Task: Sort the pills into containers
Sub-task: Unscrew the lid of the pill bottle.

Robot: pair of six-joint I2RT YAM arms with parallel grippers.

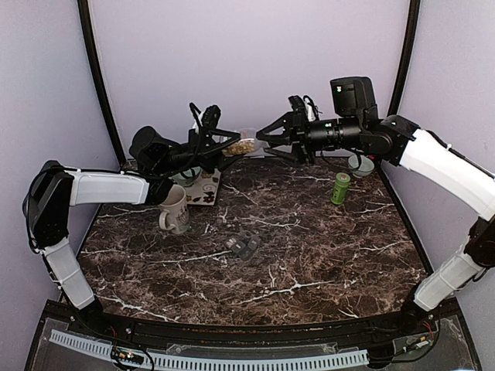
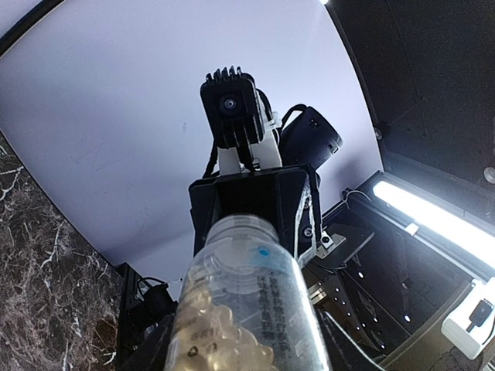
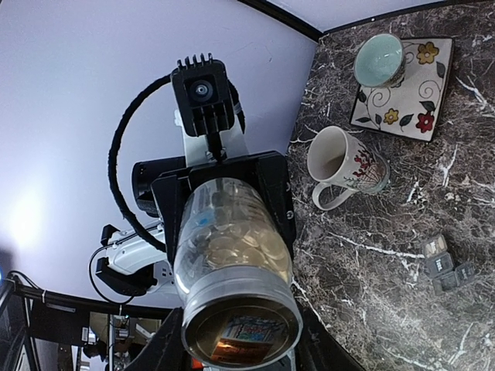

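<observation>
A clear jar [image 1: 242, 145] lies sideways in the air above the table's back edge, between both arms. Tan-yellow pills [image 2: 220, 332] fill its lower side and show through the glass [image 3: 247, 239]. My left gripper [image 1: 230, 148] is shut on the jar's body [image 2: 255, 309]. My right gripper [image 1: 267, 139] faces it, and its dark fingers [image 3: 166, 344] press against the sides of the silver lid [image 3: 240, 325]. The containers [image 1: 243, 248], a low dark grey strip of joined compartments, sit on the marble near the middle, also visible in the right wrist view [image 3: 445, 264].
A white flowered mug [image 1: 175, 209] stands at the left. Behind it lies a floral tile [image 1: 207, 192] with a pale teal bowl [image 3: 380, 60] on it. A green bottle [image 1: 340, 188] stands at the back right, with a pale cup [image 1: 361, 164] behind it.
</observation>
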